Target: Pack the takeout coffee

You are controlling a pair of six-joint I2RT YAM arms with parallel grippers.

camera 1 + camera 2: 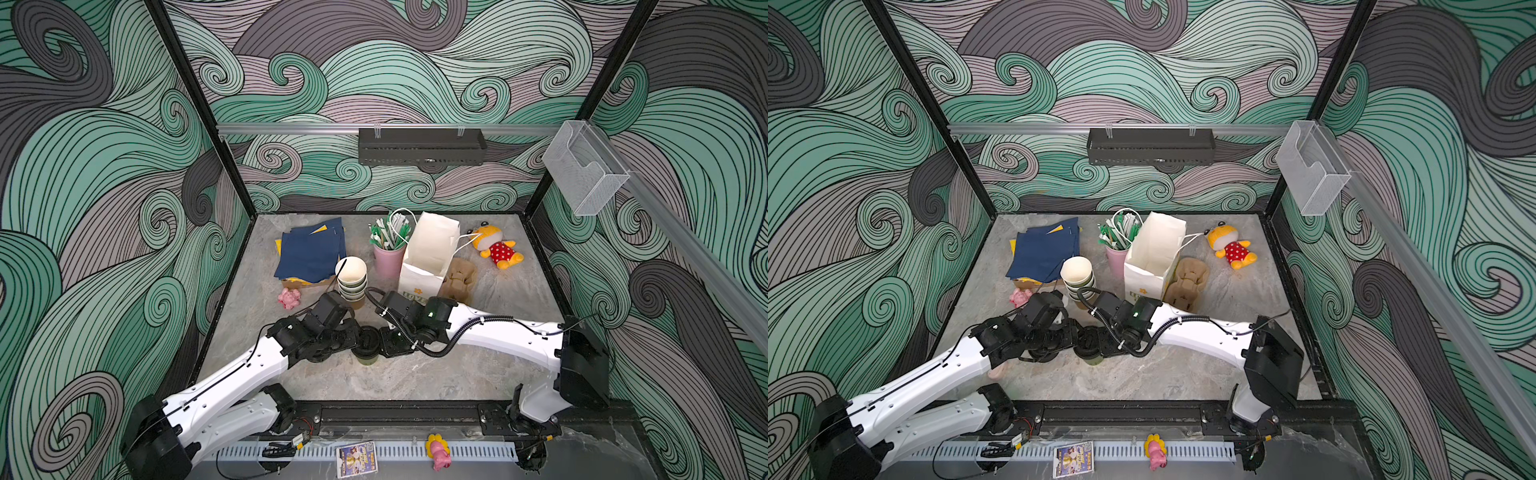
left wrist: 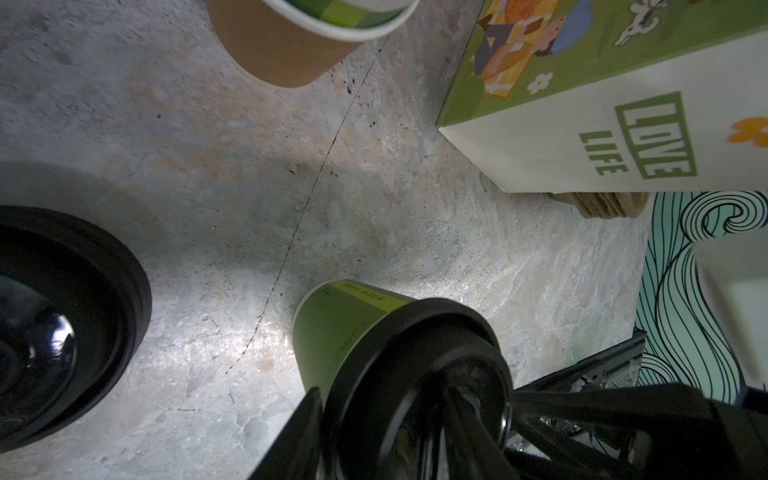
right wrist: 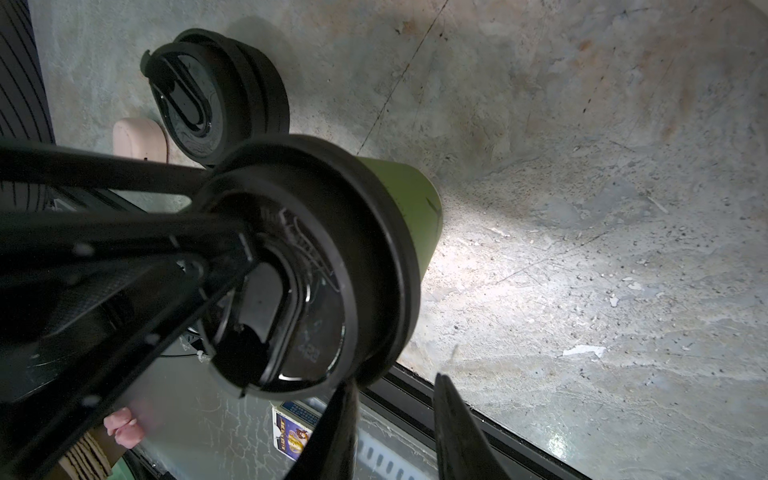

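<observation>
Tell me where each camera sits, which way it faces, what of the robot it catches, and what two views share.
Both top views: high above the front edge, looking down and forward over the table; left arm and right arm show, meeting at the lidded cup.
Left wrist: on the left arm, facing over the cup toward the paper bag; left hand shows.
Right wrist: on the right arm, facing the cup and lid stack; right hand shows.
Shared: both wrist views show that cup and stack.
</observation>
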